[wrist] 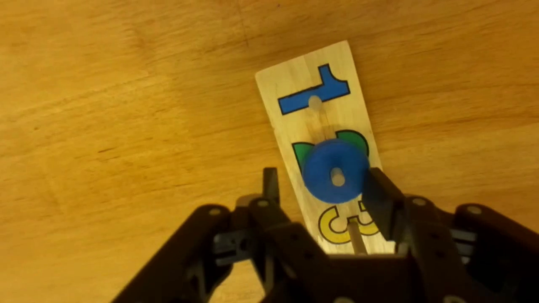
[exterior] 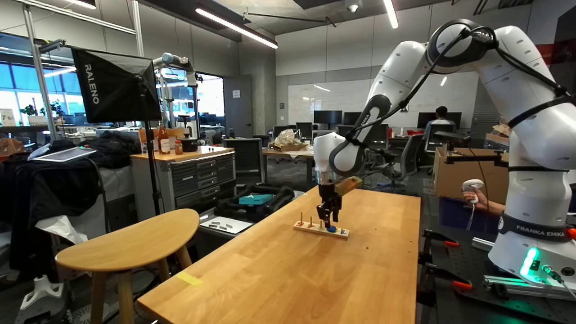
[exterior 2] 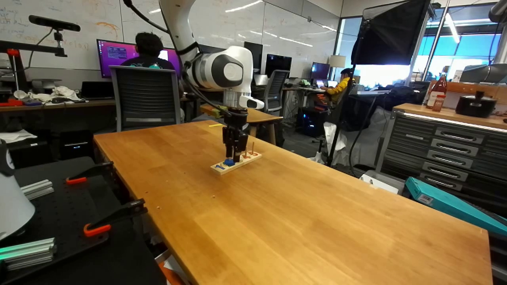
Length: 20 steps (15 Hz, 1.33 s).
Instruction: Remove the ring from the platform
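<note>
The ring is a blue disc with a hole [wrist: 320, 171], sitting around a peg over the green number 2 on the platform [wrist: 292, 126]. It also shows in both exterior views, low on the platform, as a blue spot [exterior: 331, 229] [exterior 2: 229, 162]. The platform is a light wooden strip [exterior: 315, 231] [exterior 2: 237, 166] with a row of pegs and painted numbers. My gripper [wrist: 324, 181] is open above it. The right finger touches or overlaps the ring's edge in the wrist view. The left finger is apart from the ring, beyond the platform's left edge. The gripper points down in both exterior views [exterior: 330, 220] [exterior 2: 233, 157].
A bare peg stands at the blue 1 [wrist: 315, 102] and another at the yellow 3 [wrist: 357, 239]. Taller pegs [exterior: 301, 219] rise at the platform's far end. The platform lies on a long wooden table [exterior: 288, 274] [exterior 2: 301, 206]. Clamps [exterior 2: 115, 221] grip the robot-side edge.
</note>
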Motion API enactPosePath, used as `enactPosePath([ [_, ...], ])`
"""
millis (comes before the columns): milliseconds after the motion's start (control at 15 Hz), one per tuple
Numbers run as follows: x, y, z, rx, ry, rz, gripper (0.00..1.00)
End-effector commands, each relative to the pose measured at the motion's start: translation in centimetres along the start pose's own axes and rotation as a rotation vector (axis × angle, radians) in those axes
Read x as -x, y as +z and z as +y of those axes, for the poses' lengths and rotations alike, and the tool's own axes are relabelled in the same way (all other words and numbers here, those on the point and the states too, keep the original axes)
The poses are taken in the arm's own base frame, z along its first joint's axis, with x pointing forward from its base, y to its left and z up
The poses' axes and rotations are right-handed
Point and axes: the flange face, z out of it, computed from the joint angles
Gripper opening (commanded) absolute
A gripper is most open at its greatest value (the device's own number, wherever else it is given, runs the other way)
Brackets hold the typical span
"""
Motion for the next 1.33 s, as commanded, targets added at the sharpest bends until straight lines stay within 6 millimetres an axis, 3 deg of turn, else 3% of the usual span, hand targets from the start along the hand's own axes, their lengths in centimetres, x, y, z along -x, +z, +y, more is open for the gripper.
enactPosePath([
  [0,-1.0,0.3,0.4,-0.024,0.024,-0.037,0.26],
  [67,-0.9,0.3,0.6,-0.028,0.019,-0.036,0.4],
  [133,-0.8,0.4,0.8,-0.034,0.012,-0.036,0.19],
  [200,-0.7,0.5,0.9,-0.037,0.012,-0.04,0.19],
  [333,-0.3,0.9,1.0,-0.04,0.012,-0.047,0.08],
  [467,-0.2,1.0,1.0,-0.043,0.014,-0.051,0.1],
  [533,-0.1,1.0,0.9,-0.043,0.016,-0.051,0.2],
  [600,0.0,0.9,0.9,-0.043,0.014,-0.05,0.36],
  [667,0.0,0.9,0.9,-0.042,0.012,-0.05,0.39],
  [1200,0.1,1.5,1.0,-0.031,-0.013,-0.047,0.99],
  [1267,0.1,1.5,0.9,-0.032,-0.015,-0.05,1.0],
])
